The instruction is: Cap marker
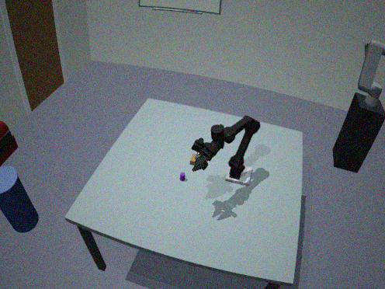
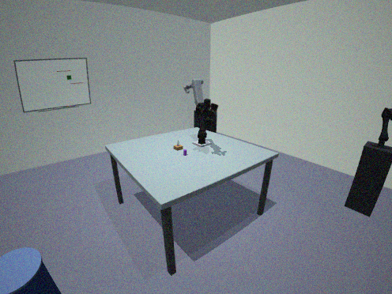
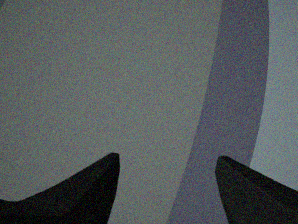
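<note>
The purple cap [image 1: 182,176] [image 2: 184,152] stands upright on the table, free of the arm. The orange holder block [image 1: 192,158] [image 2: 178,147] sits a little behind it. The thin marker [image 2: 178,142] stands upright in it; in the top view the gripper partly hides the block. My gripper [image 1: 199,166] [image 3: 166,189] is high over the table, well clear of the holder and to the right of the cap. Its fingers stand apart with nothing between them. The wrist view shows neither cap nor marker.
The arm's base [image 1: 238,175] stands on a white plate towards the table's [image 1: 155,225] right side. Off the table are a black pedestal [image 1: 357,132] with another arm, a blue cylinder [image 1: 15,202] and a door on the left.
</note>
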Tool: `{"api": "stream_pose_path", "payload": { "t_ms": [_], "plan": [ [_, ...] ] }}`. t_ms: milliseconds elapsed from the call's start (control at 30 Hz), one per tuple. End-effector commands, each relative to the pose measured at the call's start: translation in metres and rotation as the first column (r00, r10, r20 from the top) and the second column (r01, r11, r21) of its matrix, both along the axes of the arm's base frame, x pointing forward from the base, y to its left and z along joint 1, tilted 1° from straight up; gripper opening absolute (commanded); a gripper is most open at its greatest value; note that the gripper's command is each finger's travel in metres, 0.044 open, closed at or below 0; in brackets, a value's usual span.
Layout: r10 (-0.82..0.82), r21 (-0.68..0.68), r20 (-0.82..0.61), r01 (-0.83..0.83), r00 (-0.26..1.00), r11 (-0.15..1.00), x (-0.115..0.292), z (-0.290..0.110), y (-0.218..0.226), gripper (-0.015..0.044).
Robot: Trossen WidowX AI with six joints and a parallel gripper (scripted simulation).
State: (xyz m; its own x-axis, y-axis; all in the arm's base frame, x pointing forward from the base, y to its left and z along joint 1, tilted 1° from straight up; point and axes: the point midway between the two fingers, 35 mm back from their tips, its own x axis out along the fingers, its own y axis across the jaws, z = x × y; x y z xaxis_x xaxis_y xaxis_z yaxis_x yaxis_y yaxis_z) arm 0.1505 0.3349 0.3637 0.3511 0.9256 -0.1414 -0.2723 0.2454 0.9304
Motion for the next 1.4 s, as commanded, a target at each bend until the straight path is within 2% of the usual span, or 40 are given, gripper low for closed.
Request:
{"api": "stream_pose_path", "payload": {
  "t_ms": [0,167,300,567,667,967,1100,1367],
  "plan": [
    [-0.161,-0.249,-0.070,0.139,0.985,0.959,0.057,-0.053,-0.013,0.0246],
    [-0.323,-0.503,-0.145,0.211,0.935,0.838,0.104,-0.110,-0.047,0.0246],
    [-0.449,-0.678,-0.201,0.208,0.871,0.705,0.131,-0.151,-0.086,0.0246],
    [-0.672,-0.902,-0.301,0.025,0.676,0.430,0.147,-0.213,-0.181,0.0246],
    [-0.722,-0.927,-0.326,-0.057,0.610,0.371,0.142,-0.223,-0.207,0.0246],
    [-0.724,-0.928,-0.327,-0.060,0.608,0.369,0.144,-0.225,-0.206,0.0246],
    [-0.724,-0.928,-0.327,-0.060,0.608,0.369,0.146,-0.257,-0.206,0.0246],
    [-0.724,-0.928,-0.327,-0.060,0.608,0.369,0.147,-0.272,-0.205,0.0246]
  ]
}}
